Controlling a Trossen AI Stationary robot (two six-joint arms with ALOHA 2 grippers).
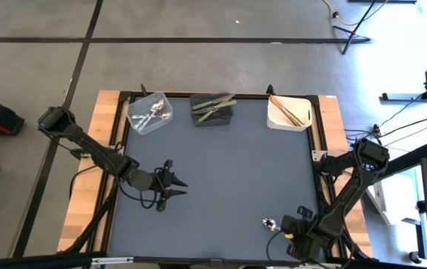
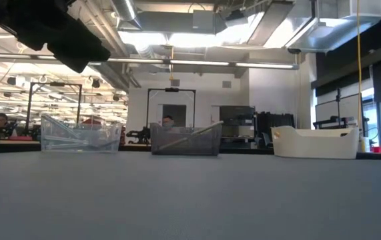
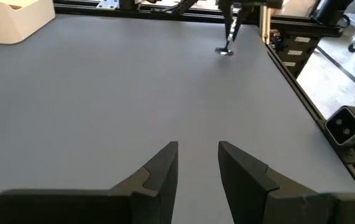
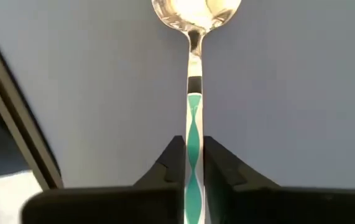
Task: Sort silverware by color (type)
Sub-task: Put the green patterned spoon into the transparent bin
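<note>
A shiny silver spoon (image 4: 194, 74) is at the table's near right corner, its bowl (image 1: 269, 223) pointing toward the table's left. My right gripper (image 4: 193, 163) is shut on its handle. My left gripper (image 1: 177, 186) hovers open over the left middle of the mat and touches nothing. Its fingers (image 3: 165, 168) stand apart. At the far edge, other silver spoons (image 1: 153, 113) lie in the clear bin, olive-green pieces (image 1: 214, 104) rest across the dark bin's rim, and copper sticks (image 1: 289, 112) lie in the white bin. My right gripper pinches the spoon's handle (image 4: 193, 134) between its two fingers, which point almost straight down onto the handle from above. The bowl (image 3: 226, 51) sticks out beyond the fingertips, lower than the handle, at the mat. Whether it touches the mat I cannot tell.
Three bins line the far edge: a clear bin (image 2: 81, 137), a dark bin (image 2: 185, 140) and a white bin (image 2: 315, 142). The grey mat (image 1: 228, 179) lies bare between the arms. A black frame rail (image 4: 15, 106) runs close beside the right gripper.
</note>
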